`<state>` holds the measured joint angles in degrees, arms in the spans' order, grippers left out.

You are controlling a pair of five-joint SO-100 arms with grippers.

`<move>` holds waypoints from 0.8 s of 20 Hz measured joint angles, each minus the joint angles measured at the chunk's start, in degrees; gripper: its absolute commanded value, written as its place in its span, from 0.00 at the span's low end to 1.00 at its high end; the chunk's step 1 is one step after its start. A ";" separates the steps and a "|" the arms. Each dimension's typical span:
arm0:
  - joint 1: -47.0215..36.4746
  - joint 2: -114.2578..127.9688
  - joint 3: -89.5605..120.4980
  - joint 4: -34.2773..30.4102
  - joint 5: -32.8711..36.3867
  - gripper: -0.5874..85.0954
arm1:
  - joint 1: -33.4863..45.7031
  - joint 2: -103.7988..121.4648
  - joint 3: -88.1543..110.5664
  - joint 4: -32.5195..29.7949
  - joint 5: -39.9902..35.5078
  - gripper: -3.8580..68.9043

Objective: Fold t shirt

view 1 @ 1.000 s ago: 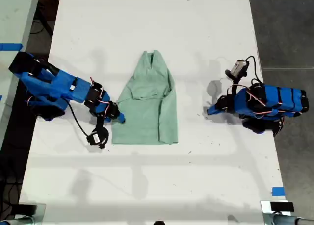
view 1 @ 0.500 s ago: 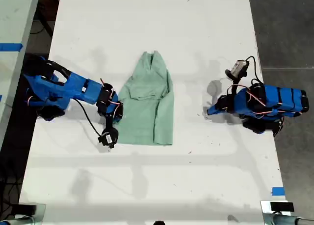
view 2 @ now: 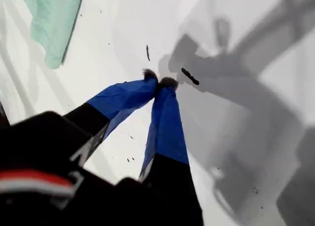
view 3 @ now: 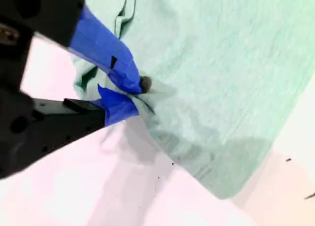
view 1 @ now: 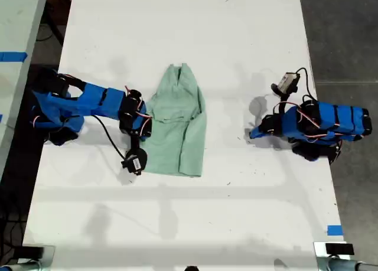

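t shirt [view 1: 177, 126] mid-table, partly folded | my second gripper [view 3: 135, 95] pinched on its edge | my first gripper [view 2: 160, 81] closed, holding nothing, well apart | risk: thin pinch slips, fold falls open

The t shirt [view 1: 176, 128] looks to us like soft matt knit cloth, pale mint, with a fine even weave and a stitched hem showing in the second wrist view [view 3: 231, 78]; it creases loosely where my second gripper [view 3: 135, 95] pinches it. That gripper's fingers [view 3: 106, 51] are wrapped in blue tape with a dull, slightly wrinkled finish over matt black plastic. My first gripper [view 2: 158, 82] has the same blue tape on black plastic, tips together. The table [view 1: 177, 224] is a smooth white surface with a faint sheen, flecked with small dark specks.
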<state>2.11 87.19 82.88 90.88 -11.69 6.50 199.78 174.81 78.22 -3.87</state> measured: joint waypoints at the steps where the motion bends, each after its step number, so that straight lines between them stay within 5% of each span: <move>1: 0.00 -1.58 -3.78 -0.09 0.79 0.01 | 0.00 0.00 0.00 0.00 0.00 0.08; 6: -0.18 -19.07 -24.08 -0.26 6.24 0.01 | 0.00 0.00 0.00 0.00 0.00 0.08; 12: -1.85 -21.97 -26.54 -7.82 10.46 0.01 | 0.00 0.00 0.00 0.00 0.00 0.08; 16: -3.16 -23.82 -26.81 -13.54 14.77 0.29 | 0.00 0.00 0.00 0.00 0.00 0.08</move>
<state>-1.05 63.37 56.07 77.34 3.08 6.50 199.78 174.81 78.22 -3.87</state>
